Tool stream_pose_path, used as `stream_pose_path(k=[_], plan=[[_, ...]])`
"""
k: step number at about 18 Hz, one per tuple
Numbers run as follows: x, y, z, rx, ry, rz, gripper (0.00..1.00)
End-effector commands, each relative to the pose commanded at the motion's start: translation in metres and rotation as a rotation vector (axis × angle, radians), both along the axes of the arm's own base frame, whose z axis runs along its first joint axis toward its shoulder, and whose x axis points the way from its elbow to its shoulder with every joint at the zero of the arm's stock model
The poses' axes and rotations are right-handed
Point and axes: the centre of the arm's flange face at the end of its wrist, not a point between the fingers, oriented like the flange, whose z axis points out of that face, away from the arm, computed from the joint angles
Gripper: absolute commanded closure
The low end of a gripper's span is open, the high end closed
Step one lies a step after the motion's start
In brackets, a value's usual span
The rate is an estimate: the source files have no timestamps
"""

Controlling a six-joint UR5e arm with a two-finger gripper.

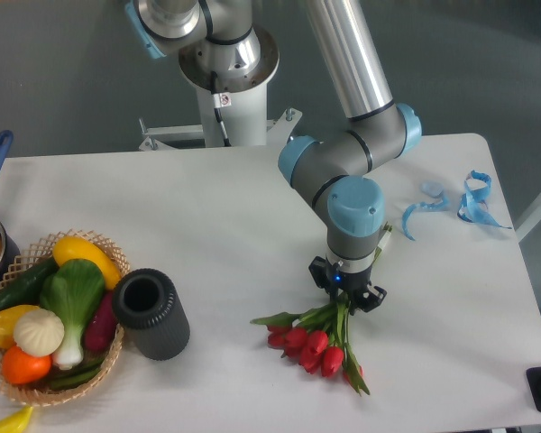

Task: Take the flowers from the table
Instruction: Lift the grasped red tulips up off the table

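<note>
Arm links: polished silver tubes, above the gripper (346, 296).
Joint caps: light blue, rounded, nearest one directly over the gripper.
Joint housings: grey cylinders.
Gripper: small, black, blue light at its centre.
Base: white pedestal, black cable, far behind the gripper.

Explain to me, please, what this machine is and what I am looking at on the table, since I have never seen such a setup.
This is a single picture from a fixed camera looking down at a white table. The grey and blue jointed machine is a robot arm; its gripper, a two-fingered claw, is lowered onto the stems of the flowers, red tulips lying on the table. Whether it has closed on them is unclear. Nearby stand a dark ribbed cylinder and a wicker basket of vegetables. Blue ribbons lie at the far right.
</note>
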Motion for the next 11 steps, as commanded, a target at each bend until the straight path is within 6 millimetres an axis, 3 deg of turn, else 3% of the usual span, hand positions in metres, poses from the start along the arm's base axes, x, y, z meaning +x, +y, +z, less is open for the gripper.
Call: stream_pose_path(k=[3,5,11], plan=[[0.004,-0.012,0.046,0.022,0.049,0.026,1.0],[-0.002,-0.028,0.061,0.021,0.053,0.05,1.0],[-0.006,-0.033,0.118,0.007,0.045,0.046,1.0]])
